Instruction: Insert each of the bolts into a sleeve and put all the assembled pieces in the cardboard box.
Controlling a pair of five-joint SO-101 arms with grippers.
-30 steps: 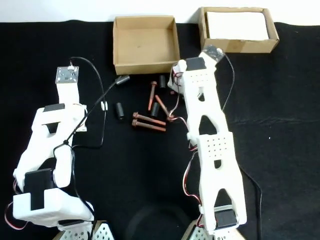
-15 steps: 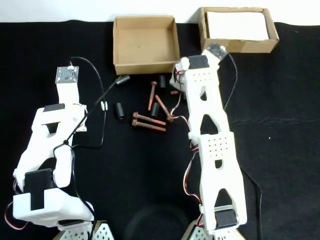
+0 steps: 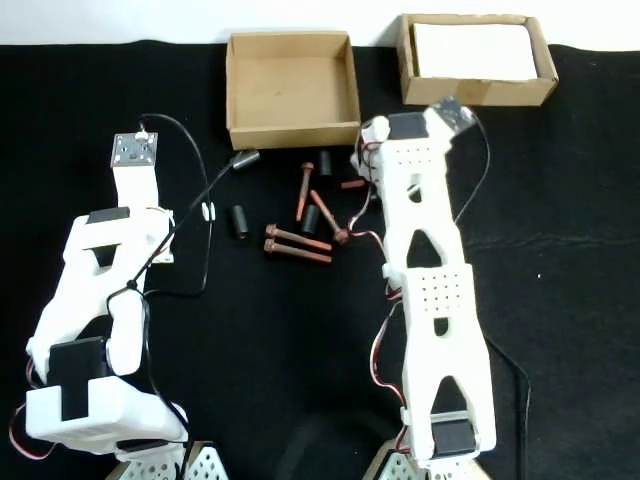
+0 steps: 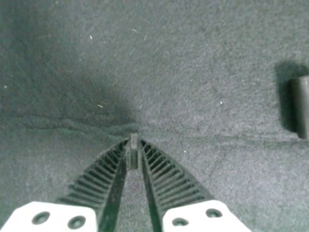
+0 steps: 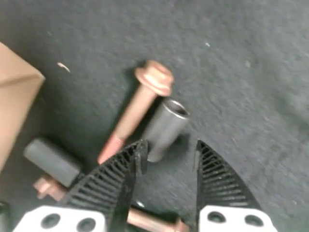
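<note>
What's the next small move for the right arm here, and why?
Probably ease the right end effector forward over the sleeve: its jaws stand open, only the sleeve's near end lies between them, and a bolt lies close alongside.

- A black, felt-like cloth (image 3: 560,330) covers the table (image 3: 250,340) out to its left, right and near edges (close up, pale lint specks dot it).
- Beyond the table's far edge runs a white strip (image 3: 120,20); wall or bare surface, I cannot tell.
- A faint crease (image 3: 560,238) crosses the cloth toward the right edge.
- The light is even and the shadows are soft.
</note>
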